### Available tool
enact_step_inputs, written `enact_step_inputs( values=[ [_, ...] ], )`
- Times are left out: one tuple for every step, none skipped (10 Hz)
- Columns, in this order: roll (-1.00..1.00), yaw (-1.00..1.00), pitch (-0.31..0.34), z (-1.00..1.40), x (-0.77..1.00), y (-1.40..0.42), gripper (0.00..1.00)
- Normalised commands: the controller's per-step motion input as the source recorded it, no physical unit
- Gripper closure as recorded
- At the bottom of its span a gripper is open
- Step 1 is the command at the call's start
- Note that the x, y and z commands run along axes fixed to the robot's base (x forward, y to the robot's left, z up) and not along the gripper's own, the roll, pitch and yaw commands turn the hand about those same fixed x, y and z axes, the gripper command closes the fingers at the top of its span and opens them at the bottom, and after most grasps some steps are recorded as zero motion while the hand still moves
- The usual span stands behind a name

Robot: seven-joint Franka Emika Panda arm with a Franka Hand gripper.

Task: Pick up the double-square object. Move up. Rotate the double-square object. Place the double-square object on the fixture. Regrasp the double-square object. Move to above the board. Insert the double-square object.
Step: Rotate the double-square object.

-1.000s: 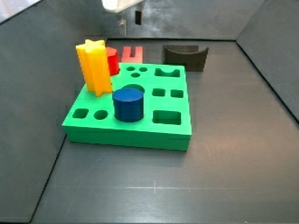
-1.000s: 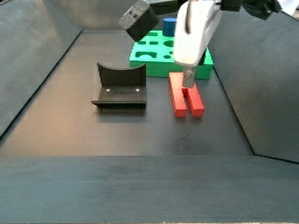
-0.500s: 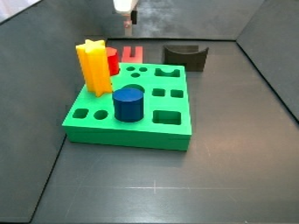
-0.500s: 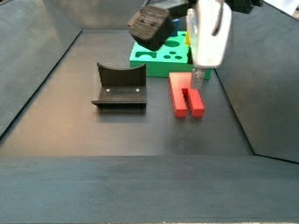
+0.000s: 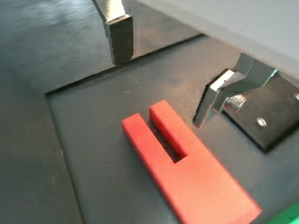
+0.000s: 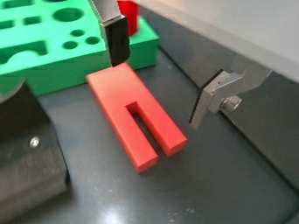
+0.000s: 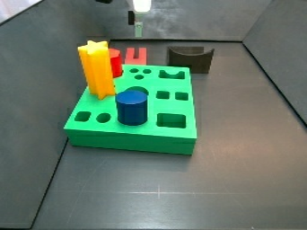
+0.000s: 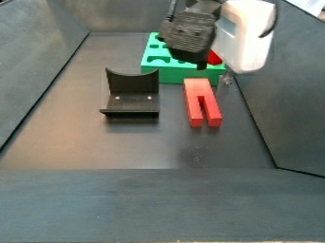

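Currently, line by line:

Tool: the tool is hanging above the double-square object, its two silver fingers standing wide apart and gripping nothing; in a wrist view one finger is sitting over bare counter and the opposite one is sitting between the block and the fixture.

Double-square object: the double-square object is lying flat on the dark counter, its solid end toward the board and its two prongs pointing away from it (the slot between the prongs is showing plainly in both wrist views). In a side view it is lying just beside the fixture, apart from it.

Fixture: the fixture is standing on the counter with its scooped top facing up; in a side view it is sitting behind the board.

Board: the board is lying flat on the counter, carrying a tall yellow peg, a blue cylinder and a short red cylinder in its holes.

Arm: in a side view the arm's white body is hanging over the board's edge, hiding part of it.
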Motion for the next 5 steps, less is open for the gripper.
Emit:
enact_step_inputs(
  values=[
    [0.00, 1.00, -0.006, -0.04, 0.04, 0.00, 0.00],
    [0.00, 1.00, -0.006, -0.04, 0.04, 0.00, 0.00],
    [0.00, 1.00, -0.007, -0.04, 0.04, 0.00, 0.00],
    [0.00, 1.00, -0.007, -0.04, 0.04, 0.00, 0.00],
    [0.00, 1.00, -0.008, -0.04, 0.04, 0.00, 0.00]
  ],
)
